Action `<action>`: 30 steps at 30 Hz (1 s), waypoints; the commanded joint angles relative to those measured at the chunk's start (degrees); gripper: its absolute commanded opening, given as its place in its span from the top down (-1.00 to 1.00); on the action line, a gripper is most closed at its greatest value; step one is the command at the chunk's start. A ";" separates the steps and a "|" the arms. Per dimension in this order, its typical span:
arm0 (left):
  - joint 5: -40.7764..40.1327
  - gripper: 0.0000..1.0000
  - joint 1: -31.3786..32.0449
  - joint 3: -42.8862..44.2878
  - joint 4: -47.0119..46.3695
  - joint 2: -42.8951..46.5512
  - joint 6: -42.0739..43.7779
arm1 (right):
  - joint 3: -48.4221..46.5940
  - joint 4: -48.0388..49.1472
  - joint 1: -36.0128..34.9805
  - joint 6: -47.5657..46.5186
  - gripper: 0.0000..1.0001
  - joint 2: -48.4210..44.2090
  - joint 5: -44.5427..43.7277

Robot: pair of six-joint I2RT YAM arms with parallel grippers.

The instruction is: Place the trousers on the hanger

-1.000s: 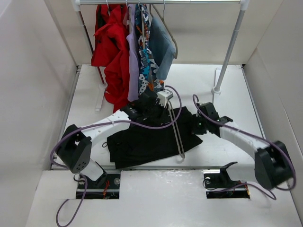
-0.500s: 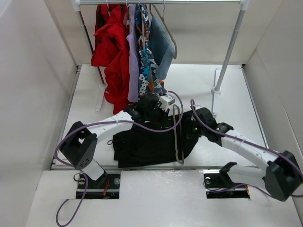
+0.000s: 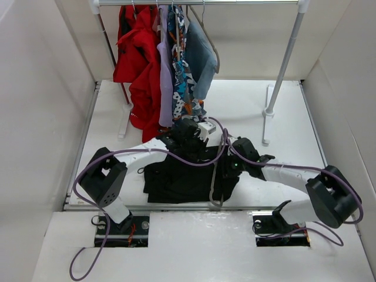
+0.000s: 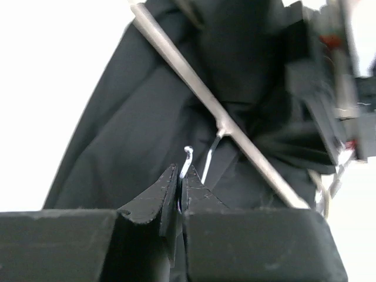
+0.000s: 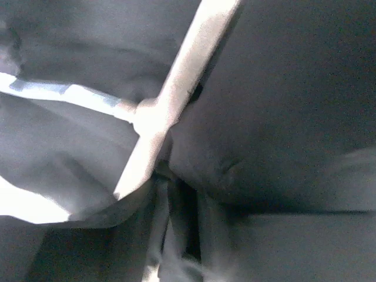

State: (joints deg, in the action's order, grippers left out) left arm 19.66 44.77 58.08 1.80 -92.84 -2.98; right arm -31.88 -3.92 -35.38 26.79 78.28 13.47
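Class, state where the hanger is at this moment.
Top view: the hanger sits mid-table over the right part of the trousers, its wire hook pinched by the left gripper.

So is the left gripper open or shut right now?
Shut. In the left wrist view the left gripper has its fingertips closed on the wire hook of the hanger; the hook's tip sticks out above them, over the black trousers.

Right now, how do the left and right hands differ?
Left hand is shut on the wire hook of the thin grey-beige triangular hanger; the right hand's opening is unclear. Left hand sits at the far edge of the black fabric trousers, right hand at their right edge. Both are down at the trousers.
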 commanded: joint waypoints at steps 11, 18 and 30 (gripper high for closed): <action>-0.68 1.00 1.81 -0.25 2.24 0.11 -1.59 | -21.02 -29.02 0.21 -16.68 -0.53 -9.29 -2.40; -1.20 1.00 1.81 -0.25 2.77 0.63 -1.59 | -15.14 -29.57 8.91 -14.22 0.98 -12.80 -1.27; -2.26 1.00 1.81 3.35 4.52 0.64 -2.20 | -0.83 -3.83 2.07 4.65 1.00 -5.60 11.66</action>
State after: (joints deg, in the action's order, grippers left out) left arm 17.96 46.06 58.50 3.14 -92.97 -5.28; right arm -35.70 -21.34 -31.03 24.12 74.11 19.66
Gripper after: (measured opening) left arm 0.011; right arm 0.010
